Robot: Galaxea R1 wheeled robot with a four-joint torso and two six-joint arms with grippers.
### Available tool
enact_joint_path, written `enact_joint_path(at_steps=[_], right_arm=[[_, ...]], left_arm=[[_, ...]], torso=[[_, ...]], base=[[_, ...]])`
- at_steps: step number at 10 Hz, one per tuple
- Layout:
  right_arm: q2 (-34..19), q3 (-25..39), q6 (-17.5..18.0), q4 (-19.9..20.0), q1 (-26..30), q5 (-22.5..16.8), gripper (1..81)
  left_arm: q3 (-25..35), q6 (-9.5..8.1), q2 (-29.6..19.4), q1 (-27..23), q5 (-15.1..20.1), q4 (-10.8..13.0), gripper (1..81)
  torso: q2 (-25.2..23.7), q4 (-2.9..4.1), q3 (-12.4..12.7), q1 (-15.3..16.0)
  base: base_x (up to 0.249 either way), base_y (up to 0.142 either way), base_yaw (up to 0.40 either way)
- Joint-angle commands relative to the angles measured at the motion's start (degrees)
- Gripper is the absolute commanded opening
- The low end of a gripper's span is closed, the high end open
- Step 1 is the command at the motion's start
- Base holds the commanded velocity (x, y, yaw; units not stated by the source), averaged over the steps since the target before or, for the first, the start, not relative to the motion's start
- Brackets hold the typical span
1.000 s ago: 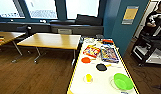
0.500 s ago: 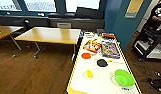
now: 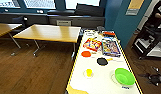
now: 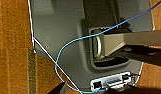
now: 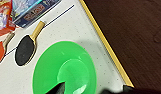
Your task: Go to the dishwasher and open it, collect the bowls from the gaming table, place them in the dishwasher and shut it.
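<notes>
The green bowl (image 5: 64, 72), round, shallow and glossy, lies directly under the right gripper (image 5: 93, 90); only dark tips of that gripper show at the frame edge, and whether it is released or clenched cannot be told. The left gripper's (image 4: 96, 87) state likewise cannot be told; it hangs above the robot's grey base and a blue cable (image 4: 71, 47).

The bowl (image 3: 124, 76) sits at the near right of the gaming table (image 3: 78, 75), a white-topped rectangle with a yellow rim. Farther along lie a black paddle (image 3: 102, 61) with a wooden handle, an orange-red paddle (image 3: 86, 53) and two flat game boxes (image 3: 102, 45). A small yellow object (image 3: 89, 72) lies left of the bowl. A wooden-topped table (image 3: 48, 33) stands to the left on wood flooring.
</notes>
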Motion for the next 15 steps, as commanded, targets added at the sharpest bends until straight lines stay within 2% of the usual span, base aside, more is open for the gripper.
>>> enact_joint_path(at_steps=[1, 3, 7, 15], right_arm=[[1.1, -3.7, 1.1, 0.6, 6.5, -2.3, 81.1], [3.7, -6.6, 1.7, 0.6, 5.9, -2.3, 81.1], [4.5, -11.4, 1.7, 0.8, 5.6, -2.3, 81.1], [13.9, -19.4, 1.2, 0.9, 2.5, -2.0, 81.1]], left_arm=[[-0.1, 0.22, -0.5, -0.5, 3.6, -1.0, 81.1], [-0.1, 0.22, -0.5, -0.5, 3.6, -1.1, 81.1], [-0.1, 0.22, -0.4, -0.6, 3.6, -1.1, 81.1], [-0.1, 0.22, -0.4, -1.0, 3.8, -1.1, 81.1]], torso=[[0.0, 0.0, 0.0, 0.0], [0.0, 0.0, 0.0, 0.0], [0.0, 0.0, 0.0, 0.0], [0.0, 0.0, 0.0, 0.0]], base=[[0.0, 0.0, 0.0], [0.0, 0.0, 0.0], [0.0, 0.0, 0.0], [0.0, 0.0, 0.0]])
